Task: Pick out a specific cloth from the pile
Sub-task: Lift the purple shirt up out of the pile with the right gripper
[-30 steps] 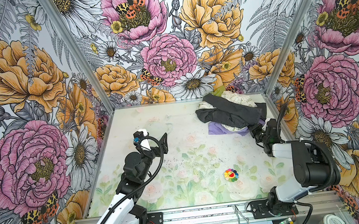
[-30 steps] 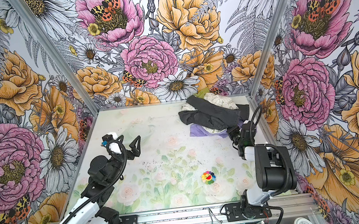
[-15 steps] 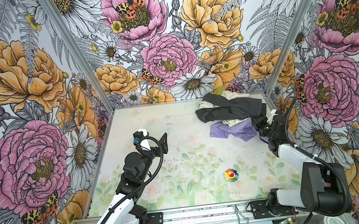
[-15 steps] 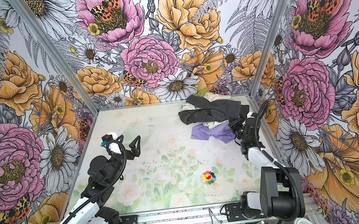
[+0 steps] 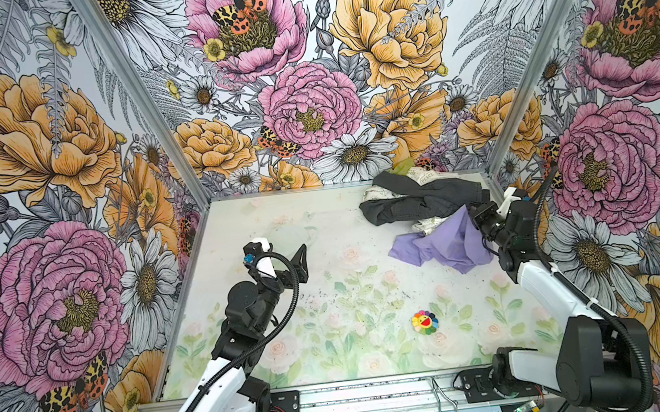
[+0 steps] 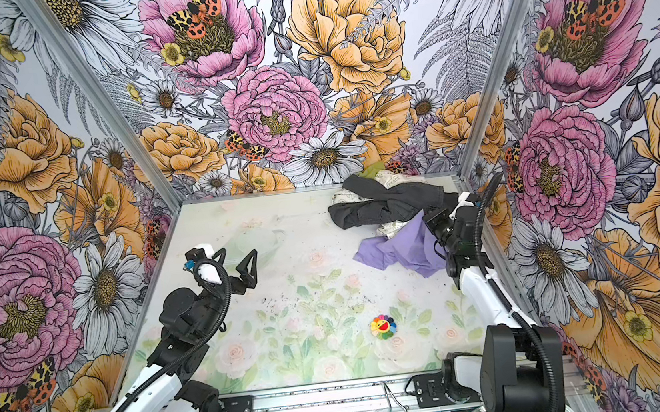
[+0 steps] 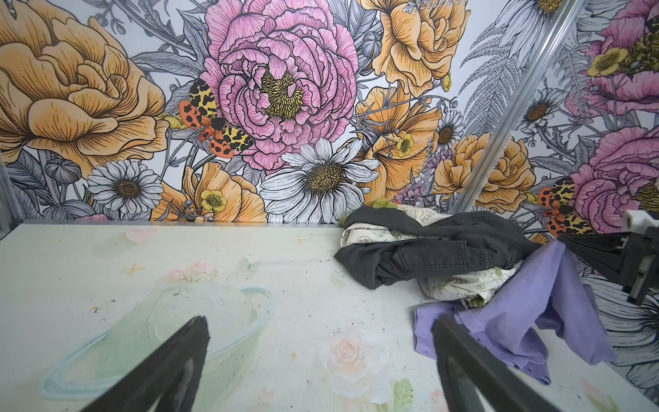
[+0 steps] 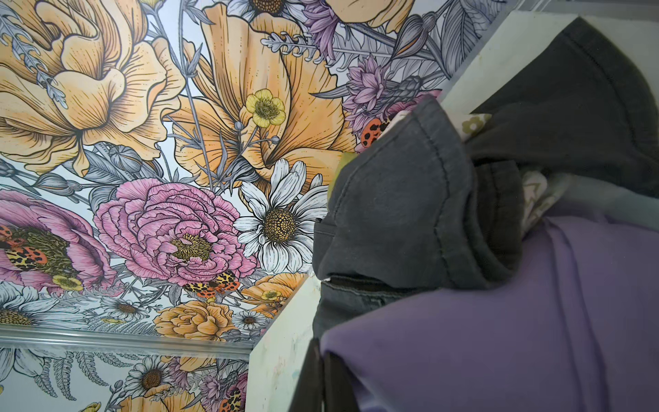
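The right tool (image 5: 472, 212) was clamped shut on a fold of the plain, soft lavender cloth (image 5: 445, 243). The cloth hung from its tips like a tent and spread down over the pale floral worktop (image 5: 279, 220), its long axis running from the grip toward the middle, away from the right wall. It lay at the near edge of the pile (image 5: 418, 189) in the far right corner, its upper part touching the cream printed cloth (image 7: 460, 285) and the crumpled dark grey garment (image 5: 424, 201). A scrap of lime-green fabric (image 5: 403, 165) showed at the back. From that lie, the pull would probably have to go toward the open near side of the worktop, away from the heap. The right arm was the one on the cloth; the left tool (image 5: 280, 247) hovered with jaws spread wide and empty, well apart to the left. The left wrist view showed the cloth raised at the grip with its lower hem on the worktop. Only the right wrist view showed the grey garment's seam pressed against the lavender cloth close to the grip, where it might be dragged along.
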Available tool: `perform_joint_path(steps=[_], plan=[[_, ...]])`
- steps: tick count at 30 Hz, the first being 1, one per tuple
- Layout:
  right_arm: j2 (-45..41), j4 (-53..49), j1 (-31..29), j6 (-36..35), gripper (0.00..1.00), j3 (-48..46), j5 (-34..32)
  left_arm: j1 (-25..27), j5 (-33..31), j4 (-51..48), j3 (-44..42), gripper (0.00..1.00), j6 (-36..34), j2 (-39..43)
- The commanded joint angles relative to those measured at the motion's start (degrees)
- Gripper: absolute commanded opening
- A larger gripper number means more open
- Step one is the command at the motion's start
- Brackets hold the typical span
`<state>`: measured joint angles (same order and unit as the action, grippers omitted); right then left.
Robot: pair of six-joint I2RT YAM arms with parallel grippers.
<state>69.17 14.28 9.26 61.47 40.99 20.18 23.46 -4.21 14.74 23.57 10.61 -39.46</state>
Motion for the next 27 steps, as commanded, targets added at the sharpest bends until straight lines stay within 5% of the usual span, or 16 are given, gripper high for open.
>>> perform_joint_path(steps=[1, 27], plan=[[-3.7, 4.2, -0.6, -1.7, 0.0, 4.2, -0.5, 0.4, -0.2, -0.2, -0.5, 0.99, 0.9, 0.9], [-5.7, -1.6, -7.0, -10.6, 0.0, 21.1, -1.0, 0.4, 2.9, -0.3, 0.3, 0.99, 1.3, 0.9]])
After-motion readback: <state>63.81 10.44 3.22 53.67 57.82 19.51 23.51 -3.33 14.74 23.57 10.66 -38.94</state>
